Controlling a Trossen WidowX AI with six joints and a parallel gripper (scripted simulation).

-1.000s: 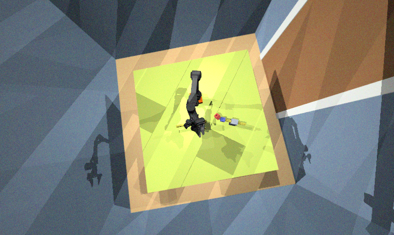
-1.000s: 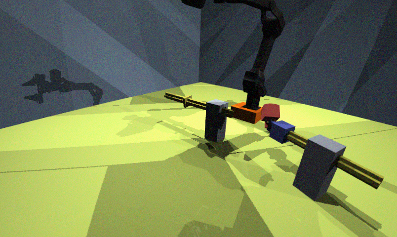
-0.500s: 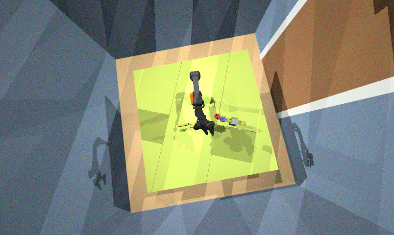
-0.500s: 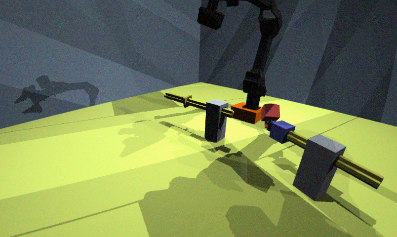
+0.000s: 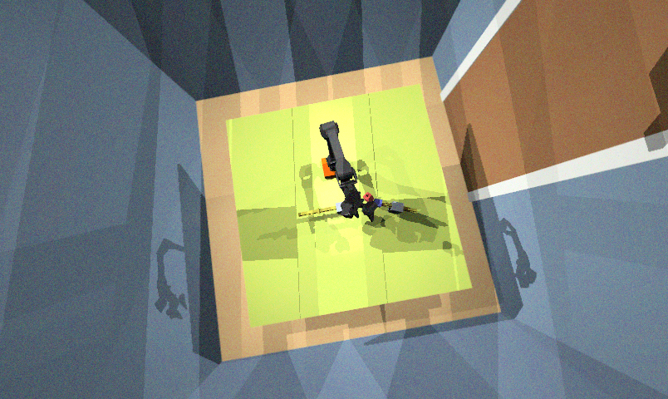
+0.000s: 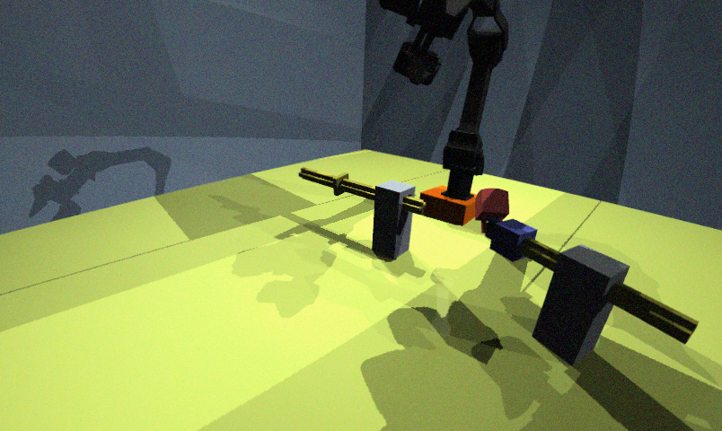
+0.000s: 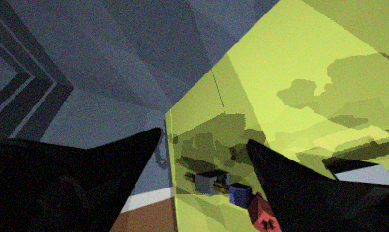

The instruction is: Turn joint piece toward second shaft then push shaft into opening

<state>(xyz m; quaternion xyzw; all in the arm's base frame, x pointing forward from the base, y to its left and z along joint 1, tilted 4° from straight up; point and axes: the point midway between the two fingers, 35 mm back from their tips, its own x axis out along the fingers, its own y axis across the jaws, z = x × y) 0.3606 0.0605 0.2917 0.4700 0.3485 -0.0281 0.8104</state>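
The red joint piece [image 5: 368,196] [image 6: 492,203] [image 7: 261,213] is tilted upward beside the blue hinge part [image 5: 378,202] [image 6: 509,237] [image 7: 240,194] on the first shaft [image 6: 652,312]. That shaft is held by a grey block [image 5: 395,207] [image 6: 578,304] [image 7: 204,184]. The second shaft [image 5: 310,213] [image 6: 356,188], yellow with a collar, passes through the other block [image 6: 391,218] [image 7: 367,173]. Its near end stops short of the red piece; the opening does not face straight along it. My gripper [image 5: 360,209] [image 7: 203,137] is open and empty, high above the parts. Its fingers are mostly cut off in the exterior view.
The arm stands on an orange base [image 5: 326,169] [image 6: 444,209] behind the shafts. The yellow-green mat [image 5: 268,291] has a tan border [image 5: 211,237]. Broad arm shadows cross the mat. The two grey blocks stand upright on either side of the joint.
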